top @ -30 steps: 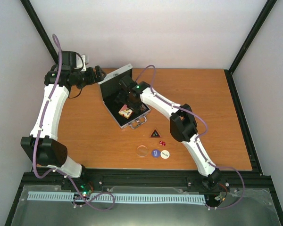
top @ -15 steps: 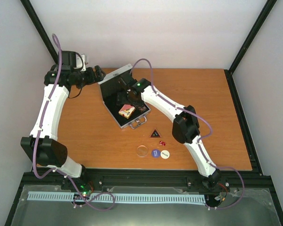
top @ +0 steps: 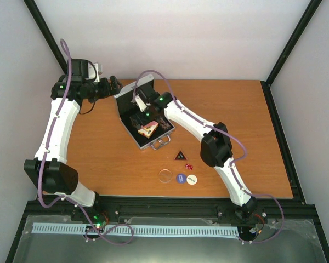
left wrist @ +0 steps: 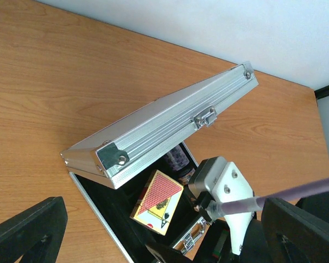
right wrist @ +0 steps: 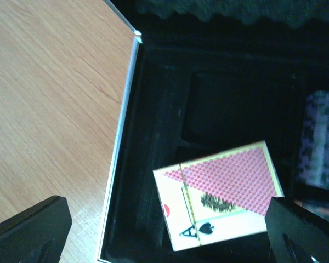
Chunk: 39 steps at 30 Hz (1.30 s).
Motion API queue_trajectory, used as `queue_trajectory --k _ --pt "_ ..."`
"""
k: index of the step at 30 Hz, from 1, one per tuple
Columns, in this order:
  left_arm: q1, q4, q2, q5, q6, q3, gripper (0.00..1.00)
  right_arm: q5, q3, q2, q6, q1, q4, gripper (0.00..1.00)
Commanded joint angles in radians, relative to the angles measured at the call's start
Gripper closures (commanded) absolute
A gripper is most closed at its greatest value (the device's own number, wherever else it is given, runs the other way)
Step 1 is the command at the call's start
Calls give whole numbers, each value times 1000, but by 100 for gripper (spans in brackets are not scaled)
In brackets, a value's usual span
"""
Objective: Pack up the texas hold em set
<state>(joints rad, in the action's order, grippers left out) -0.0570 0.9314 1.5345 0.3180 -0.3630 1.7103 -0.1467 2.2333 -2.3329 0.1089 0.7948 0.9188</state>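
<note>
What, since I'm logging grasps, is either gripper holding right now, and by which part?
Nothing. The left gripper and right gripper are both open and empty; the card box lies free in the case below the right one.

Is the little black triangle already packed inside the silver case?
No, the black triangle lies on the table outside the silver case, beside the red dice.

case (left wrist: 170, 126): open, lid tilted | card box (right wrist: 219, 192): askew inside | triangle (top: 180, 155), dice (top: 189, 166), discs (top: 180, 178): outside
</note>
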Motion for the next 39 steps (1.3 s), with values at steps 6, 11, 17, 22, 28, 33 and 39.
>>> queue_trajectory --k 6,11,17,22,28,33,39 --pt "-2 -2 -7 -2 9 46 0 -41 94 -109 -152 1 -44 0" --pt "-2 8 5 -1 15 58 0 27 99 -144 -149 -9 -60 0" --pt "-3 9 18 4 16 58 0 63 96 -163 -140 -27 -63 0" --pt "-2 9 25 1 20 55 0 86 92 -175 -145 -35 -72 0" --pt "-1 11 36 0 22 60 0 30 86 -209 -162 -41 -45 0" --pt "-2 11 43 3 22 60 0 6 70 -217 -157 -43 -33 0" --pt "-2 10 49 10 21 60 0 29 59 -203 -130 -45 -2 0"
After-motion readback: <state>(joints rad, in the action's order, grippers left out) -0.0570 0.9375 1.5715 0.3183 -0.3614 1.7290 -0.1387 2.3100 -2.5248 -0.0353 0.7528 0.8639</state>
